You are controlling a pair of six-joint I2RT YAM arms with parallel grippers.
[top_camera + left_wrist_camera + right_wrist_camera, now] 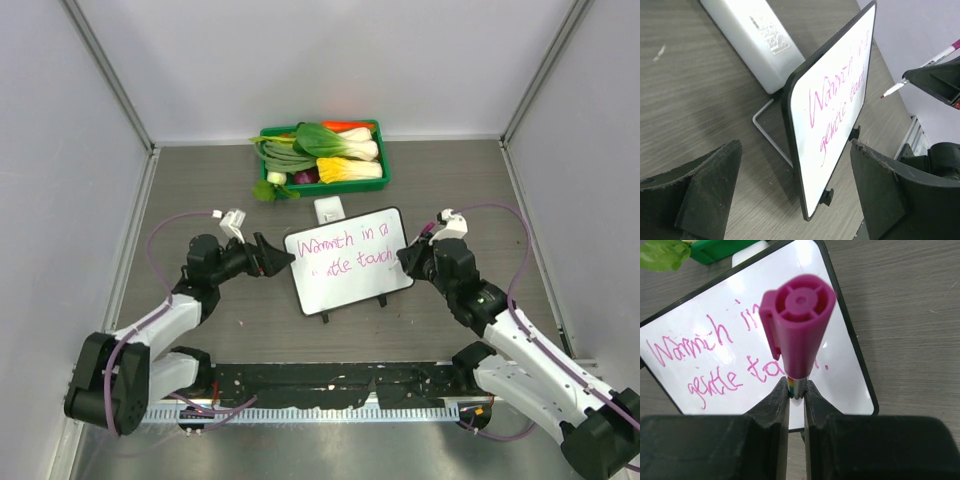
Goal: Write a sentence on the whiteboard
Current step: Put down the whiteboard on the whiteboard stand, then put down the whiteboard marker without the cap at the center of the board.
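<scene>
Pink marker [799, 315] clamped in right end effector [796, 390], centre frame; left end effector [792, 160] spread wide. Keep whiteboard [850, 375] strokes light.

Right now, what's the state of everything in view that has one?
whiteboard: propped at a tilt.
sentence: two pink lines, ends in a dot.
marker: uncapped, cap on its back end, tip off the whiteboard.
right gripper: shut on the marker.
left gripper: open, empty, beside the whiteboard.
tray: full of vegetables.
</scene>
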